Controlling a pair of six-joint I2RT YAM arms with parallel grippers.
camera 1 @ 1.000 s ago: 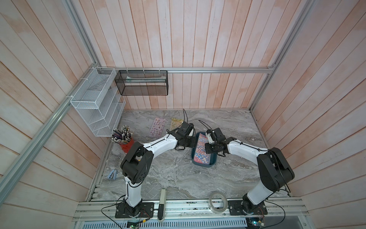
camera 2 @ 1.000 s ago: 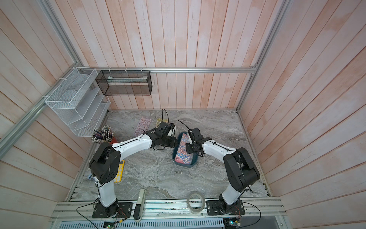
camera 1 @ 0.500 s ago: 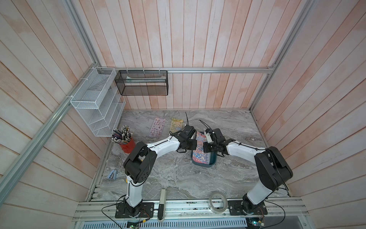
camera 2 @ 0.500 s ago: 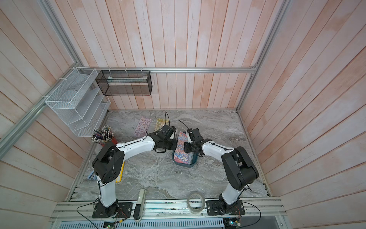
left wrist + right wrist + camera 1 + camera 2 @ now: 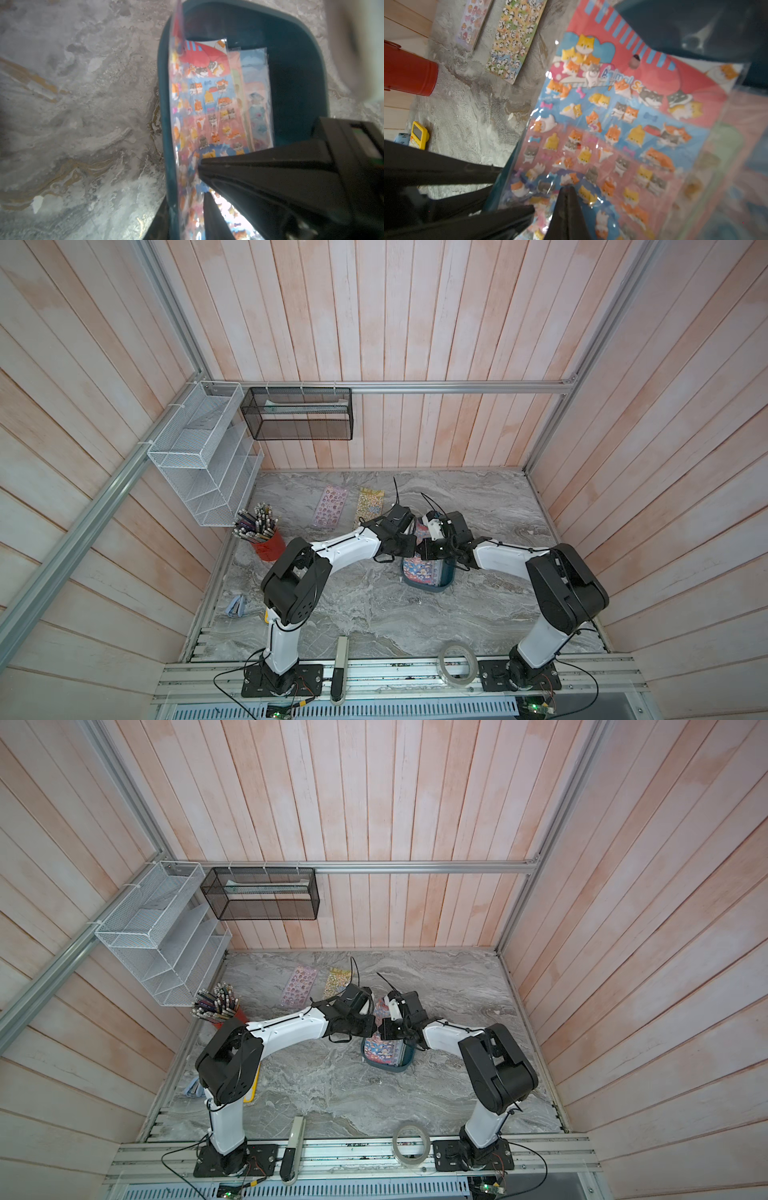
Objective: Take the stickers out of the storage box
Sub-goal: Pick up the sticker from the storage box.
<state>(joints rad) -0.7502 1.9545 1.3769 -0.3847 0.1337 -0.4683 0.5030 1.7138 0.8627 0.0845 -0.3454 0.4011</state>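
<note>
The teal storage box (image 5: 291, 83) sits on the counter (image 5: 353, 605), stickers (image 5: 257, 99) stacked inside: probably light, floppy, slick-sleeved, best pinched at an edge. The top sheet (image 5: 612, 128), crowded with cartoon dogs, tilts against the rim, nipped by the closed right claw (image 5: 566, 193); the left claw (image 5: 185, 197) gapes astride its edge

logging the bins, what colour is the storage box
Dark teal; the box shows best in the left wrist view.
</note>
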